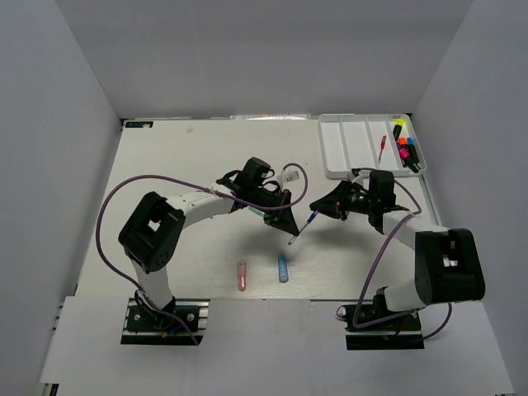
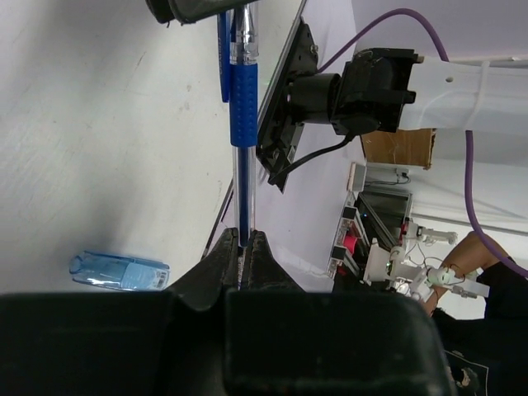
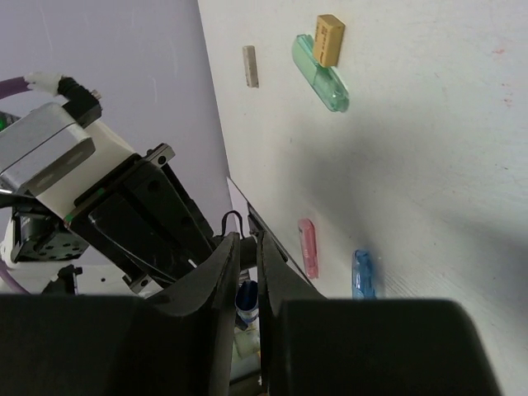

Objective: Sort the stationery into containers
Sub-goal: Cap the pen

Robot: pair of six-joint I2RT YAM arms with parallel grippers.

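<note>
two white-and-black arms, each trailing a purple cable

the left arm [image 1: 198, 206] and right arm [image 1: 412, 239] are built of smooth white tubular links joined by blocky black joint housings; the largest is a boxy black piece with a white-lined cut-out. each arm stands on a flat black base plate [image 1: 165, 320]. a purple cable [image 1: 106, 216] runs loose along each arm, and in the left wrist view pale bands tie it to the right arm's white link, where a thin black wire curls beside the black motor housing. the left gripper [image 2: 246, 244] and right gripper [image 3: 246, 246] are matt black, each with two wedge-shaped fingers tapering to thin tips on a broad black body.
</note>
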